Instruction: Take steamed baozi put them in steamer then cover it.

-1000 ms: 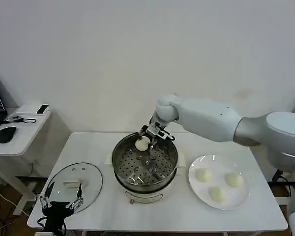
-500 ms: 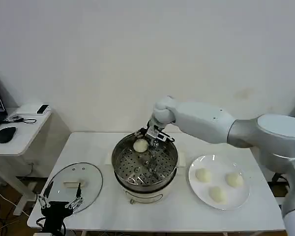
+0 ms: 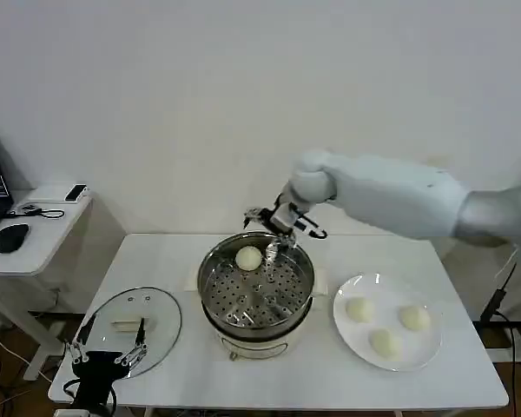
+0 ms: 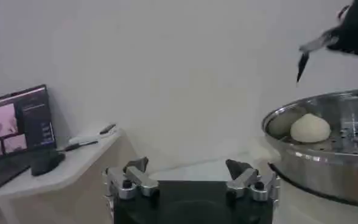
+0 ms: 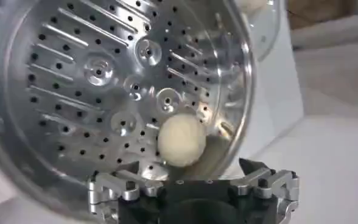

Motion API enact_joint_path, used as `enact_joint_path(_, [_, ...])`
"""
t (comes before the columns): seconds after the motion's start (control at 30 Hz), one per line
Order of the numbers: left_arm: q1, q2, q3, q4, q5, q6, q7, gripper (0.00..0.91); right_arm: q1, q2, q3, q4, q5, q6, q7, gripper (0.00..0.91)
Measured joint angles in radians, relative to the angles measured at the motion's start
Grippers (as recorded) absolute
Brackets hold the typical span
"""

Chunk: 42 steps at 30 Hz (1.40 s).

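One smooth cream-white baozi (image 3: 248, 257) sits on the perforated tray at the upper-left inside the round shiny steel steamer (image 3: 256, 326), centre of frame. Three more buns (image 3: 385, 326) wait on the flat white plate (image 3: 425, 347) at lower right. Right claw (image 3: 274, 221) hovers just above the pot's far rim, fingers spread, empty. Clear glass cover (image 3: 132, 327) lies on the white worktop (image 3: 330, 373) at lower left; left claw (image 3: 104, 356) parked beside it, wide. Judged: one of four loaded, covering not yet done.

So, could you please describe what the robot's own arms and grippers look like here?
The right arm has smooth white shells with a grey segment; its right gripper is black with thin dark jaws. The left gripper has a black body, silver knuckles and dark tips.
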Motion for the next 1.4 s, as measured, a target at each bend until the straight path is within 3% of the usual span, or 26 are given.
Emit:
enact_joint_path(0.4, [-0.077,0.039,-0.001,0.048,-0.096,0.011,-0.014,0.907,0.064,-0.357,-0.095,0.230,0.031,-0.264,0.003,0.907])
enact_joint_path(0.63, [-0.108,0.052,-0.009,0.063,-0.111,0.016,-0.012,0.907,-0.027,-0.502,-0.064,0.280,0.009,-0.374,0.017,0.907])
enact_joint_path(0.97, [-0.134,0.039,0.002,0.067,-0.095,0.029,-0.003,0.907,-0.292,-0.565,0.111,0.265,0.007,-0.498,0.055,0.907])
enact_joint_path(1.4, [-0.120,0.037,-0.017,0.074,-0.084,0.027,0.003,0.907,-0.489,-0.500,0.226,0.180,0.054,-0.605,0.078,0.907])
